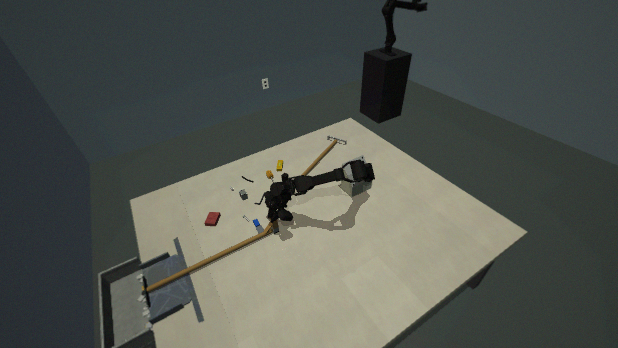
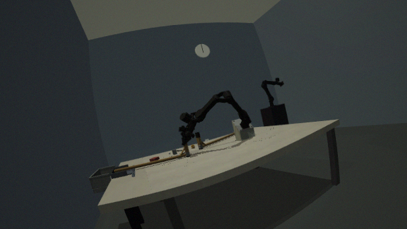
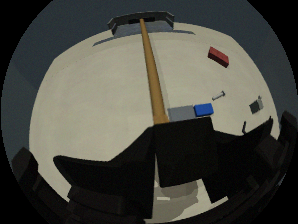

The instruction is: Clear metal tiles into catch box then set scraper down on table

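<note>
The black parallel-jaw gripper point(image 1: 274, 220) point(image 2: 185, 142) point(image 3: 168, 128) is closed on the upright grip of the long scraper with a wooden handle point(image 1: 215, 258) point(image 2: 149, 162) point(image 3: 153, 75). From the jaws the handle runs away in a straight line, low over the pale table point(image 1: 320, 270) point(image 2: 197, 168) point(image 3: 100, 95), toward the grey open-topped catch box point(image 1: 103, 300) point(image 2: 99, 179) at the table's edge. Its dark blade point(image 1: 146, 292) stands at the box end of the bluish steel bench plate point(image 1: 172, 292), with small pale metal tiles point(image 1: 146, 312) strung along that end (whether each has left the plate, I cannot tell). The next push, I judge, should follow the handle's long axis, outward from the jaws, keeping the blade square to the box. The one arm near the scraper is the one holding it. No brand, label or writing is readable.
</note>
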Robot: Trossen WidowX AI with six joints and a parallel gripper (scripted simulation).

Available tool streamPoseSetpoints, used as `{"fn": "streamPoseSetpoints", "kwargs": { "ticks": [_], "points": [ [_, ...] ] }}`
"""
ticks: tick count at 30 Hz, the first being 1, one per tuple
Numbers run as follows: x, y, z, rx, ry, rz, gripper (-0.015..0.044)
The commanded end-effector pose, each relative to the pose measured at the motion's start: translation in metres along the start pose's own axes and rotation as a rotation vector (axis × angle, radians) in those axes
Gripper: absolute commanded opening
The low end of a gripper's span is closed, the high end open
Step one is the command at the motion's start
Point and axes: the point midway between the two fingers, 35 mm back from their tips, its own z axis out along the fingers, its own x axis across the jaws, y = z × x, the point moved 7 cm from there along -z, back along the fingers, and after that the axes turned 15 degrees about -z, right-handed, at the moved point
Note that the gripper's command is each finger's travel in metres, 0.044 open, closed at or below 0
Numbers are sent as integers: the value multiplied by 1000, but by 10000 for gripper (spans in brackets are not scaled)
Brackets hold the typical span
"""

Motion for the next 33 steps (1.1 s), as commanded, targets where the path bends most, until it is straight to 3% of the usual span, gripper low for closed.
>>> {"fn": "streamPoseSetpoints", "kwargs": {
  "ticks": [1, 33],
  "points": [
    [0, 0, -1, -1, 1, -1, 0],
    [2, -13, -17, -4, -3, -1, 0]
  ]
}}
